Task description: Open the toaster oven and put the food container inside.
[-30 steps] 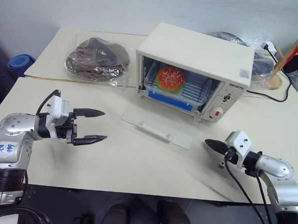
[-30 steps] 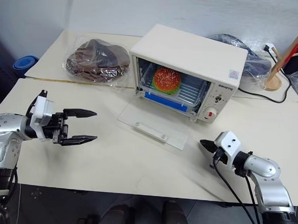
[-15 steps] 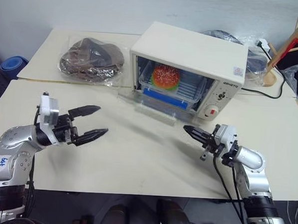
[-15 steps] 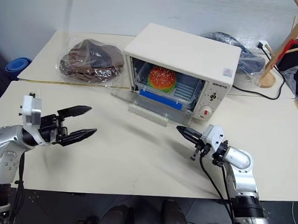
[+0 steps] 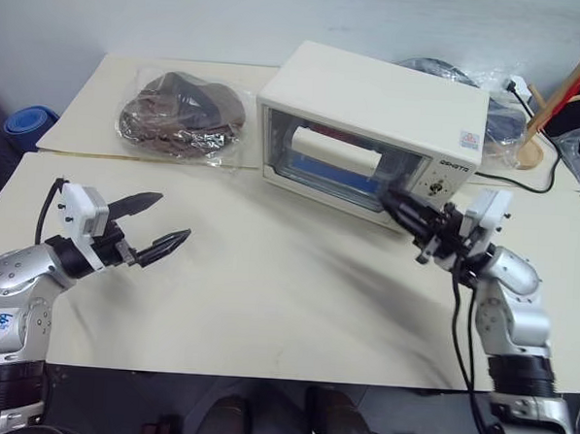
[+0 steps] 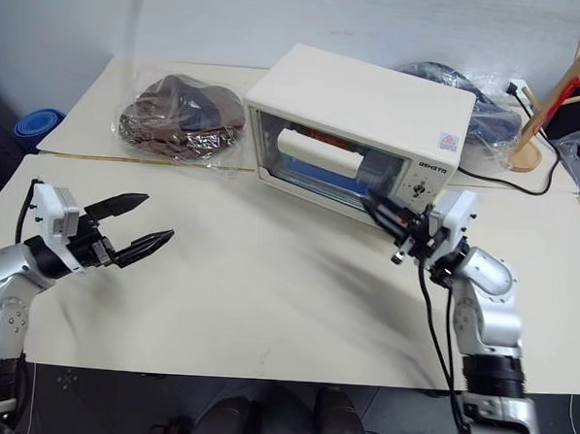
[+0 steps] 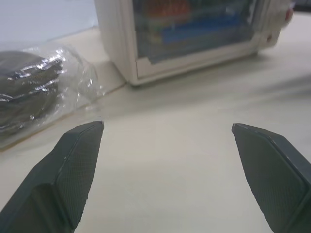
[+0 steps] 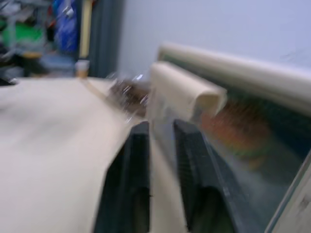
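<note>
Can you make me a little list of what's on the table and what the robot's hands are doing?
toaster oven: cream-white, door up, looks closed
food container: inside the oven, burger seen through the glass
bag of dark brown items: on the table, to the oven's left
left hand: open, holding nothing, over the table
right hand: at the oven door's lower right, fingers slightly apart, holding nothing
wooden rack: back right corner

A test lab dressed as a kitchen corner: two plain cream tables (image 5: 266,303) pushed together against a bare wall. At twelve o'clock sits a toaster oven (image 5: 372,134), its black power cable (image 5: 525,181) trailing at two o'clock beside a wooden rack (image 5: 559,90).
</note>
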{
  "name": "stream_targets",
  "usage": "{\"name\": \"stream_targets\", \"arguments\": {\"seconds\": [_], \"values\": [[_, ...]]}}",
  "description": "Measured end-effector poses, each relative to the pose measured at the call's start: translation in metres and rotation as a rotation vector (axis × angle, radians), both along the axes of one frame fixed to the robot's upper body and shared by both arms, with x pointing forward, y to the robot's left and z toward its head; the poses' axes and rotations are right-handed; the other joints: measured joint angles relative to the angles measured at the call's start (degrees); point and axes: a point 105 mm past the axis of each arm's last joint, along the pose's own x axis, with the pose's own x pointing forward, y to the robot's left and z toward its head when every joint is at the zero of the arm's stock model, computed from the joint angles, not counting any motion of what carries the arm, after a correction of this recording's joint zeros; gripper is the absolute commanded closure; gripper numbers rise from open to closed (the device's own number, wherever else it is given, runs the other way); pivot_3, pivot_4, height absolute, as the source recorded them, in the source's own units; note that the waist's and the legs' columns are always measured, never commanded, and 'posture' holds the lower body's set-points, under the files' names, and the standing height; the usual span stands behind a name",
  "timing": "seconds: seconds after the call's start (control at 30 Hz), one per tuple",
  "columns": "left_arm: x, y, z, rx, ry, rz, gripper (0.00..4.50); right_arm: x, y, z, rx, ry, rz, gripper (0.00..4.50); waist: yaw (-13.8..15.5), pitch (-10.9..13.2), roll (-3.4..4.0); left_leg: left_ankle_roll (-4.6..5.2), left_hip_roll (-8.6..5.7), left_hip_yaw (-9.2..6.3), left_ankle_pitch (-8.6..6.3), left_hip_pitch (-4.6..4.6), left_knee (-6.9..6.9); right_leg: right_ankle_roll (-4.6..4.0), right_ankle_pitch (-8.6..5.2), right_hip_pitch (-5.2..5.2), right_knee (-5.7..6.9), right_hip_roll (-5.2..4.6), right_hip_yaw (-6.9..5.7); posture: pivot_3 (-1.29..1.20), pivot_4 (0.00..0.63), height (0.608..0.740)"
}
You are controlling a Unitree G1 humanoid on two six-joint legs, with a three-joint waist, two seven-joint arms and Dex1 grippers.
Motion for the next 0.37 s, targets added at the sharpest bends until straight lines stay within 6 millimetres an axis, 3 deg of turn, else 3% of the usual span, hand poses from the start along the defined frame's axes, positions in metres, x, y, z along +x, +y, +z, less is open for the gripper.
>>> {"name": "stream_targets", "arguments": {"seconds": [0.13, 0.27, 0.37], "values": [[-0.018, 0.008, -0.024, 0.09, 0.064, -0.024, 0.0, -0.023, -0.008, -0.026, -0.134, 0.078, 0.079, 1.29, -0.34, 0.0, 0.0, 0.23, 0.02, 0.07, -0.12, 0.1, -0.13, -0.01, 0.0, -0.02, -0.07, 0.01, 0.07, 0.0, 0.15, 0.74], [-0.041, 0.016, -0.048, 0.115, 0.141, -0.007, 0.0, -0.034, -0.014, -0.04, -0.167, 0.117, 0.105, 0.02, -0.15, 0.0, 0.0, 0.23, 0.03, 0.05, -0.12, 0.18, -0.15, -0.06, -0.03, -0.01, -0.1, -0.03, 0.07, 0.0, 0.15, 0.74], [-0.048, 0.015, -0.056, 0.131, 0.137, 0.011, 0.0, -0.034, -0.019, -0.042, -0.18, 0.095, 0.094, 0.02, 0.01, -0.01, -0.02, 0.23, 0.02, 0.01, -0.12, 0.22, -0.15, -0.06, -0.03, 0.05, -0.09, -0.08, 0.04, 0.0, 0.15, 0.74]]}}
